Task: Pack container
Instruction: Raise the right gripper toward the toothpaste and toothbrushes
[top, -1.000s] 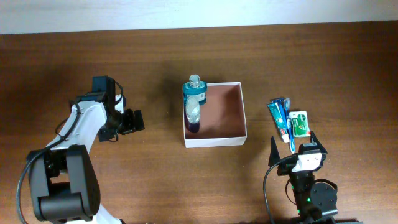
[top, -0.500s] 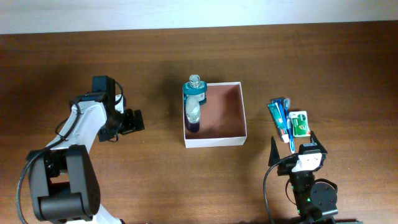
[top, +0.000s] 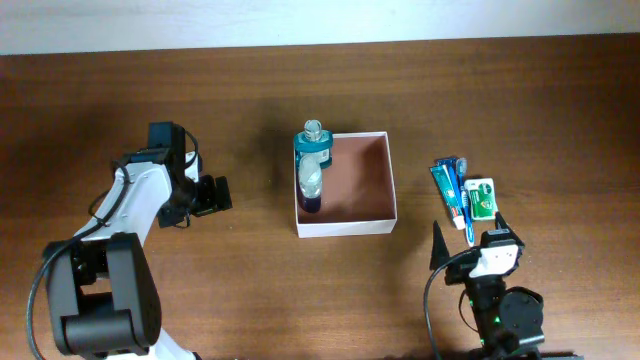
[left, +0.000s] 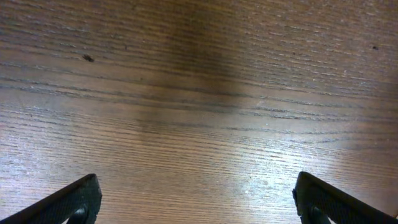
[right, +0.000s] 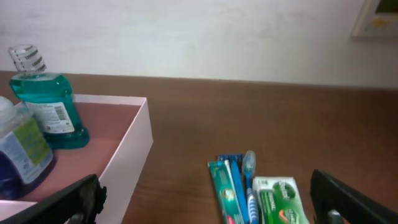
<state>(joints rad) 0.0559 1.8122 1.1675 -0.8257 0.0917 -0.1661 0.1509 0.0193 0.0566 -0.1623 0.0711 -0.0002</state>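
The container (top: 360, 180) sits mid-table, with a teal bottle (top: 313, 150) and a blue bottle (top: 310, 188) against its left wall (both inside). Toward the table's right edge lie a toothbrush pack (top: 450, 192) and a green box (top: 483, 198). The left gripper (top: 212, 195) and right gripper (top: 470, 235) have their fingers spread, holding nothing.

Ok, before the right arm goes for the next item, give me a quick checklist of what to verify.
1. The right gripper open and empty: ok.
2. The left gripper open, over bare table, away from the container: ok.
3. Free floor in the container's right half: ok.
4. The toothbrush pack and green box unobstructed ahead of the right gripper: ok.
5. Everything packed: not ok; those two lie on the table.
6. The blue bottle beside the teal mouthwash bottle standing steady: cannot tell.
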